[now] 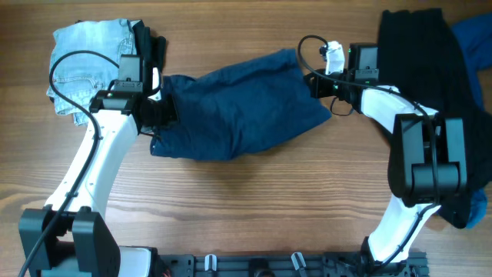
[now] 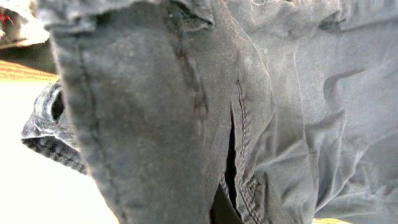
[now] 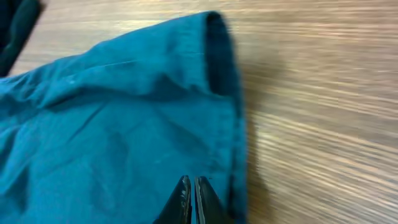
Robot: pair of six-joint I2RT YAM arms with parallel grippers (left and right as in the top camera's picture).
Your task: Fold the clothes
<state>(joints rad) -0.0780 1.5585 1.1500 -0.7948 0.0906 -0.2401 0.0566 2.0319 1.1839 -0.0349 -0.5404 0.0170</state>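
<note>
The navy-blue shorts (image 1: 238, 108) lie stretched across the middle of the wooden table, one leg end pointing up right. My left gripper (image 1: 159, 115) sits at their bunched left edge. In the left wrist view the shorts' fabric (image 2: 186, 93) hangs right against the camera and hides the jaws, which are shut on it. My right gripper (image 1: 317, 83) is at the shorts' right end. In the right wrist view it (image 3: 193, 182) is shut, its tips just over the flat blue fabric (image 3: 124, 124) near the hem (image 3: 233, 99). No cloth shows between those tips.
A light denim garment (image 1: 92, 54) and a black one (image 1: 154, 42) lie at the back left. The denim's edge (image 2: 46, 134) shows in the left wrist view. A black garment (image 1: 419, 46) and a blue one (image 1: 473, 38) lie at the back right.
</note>
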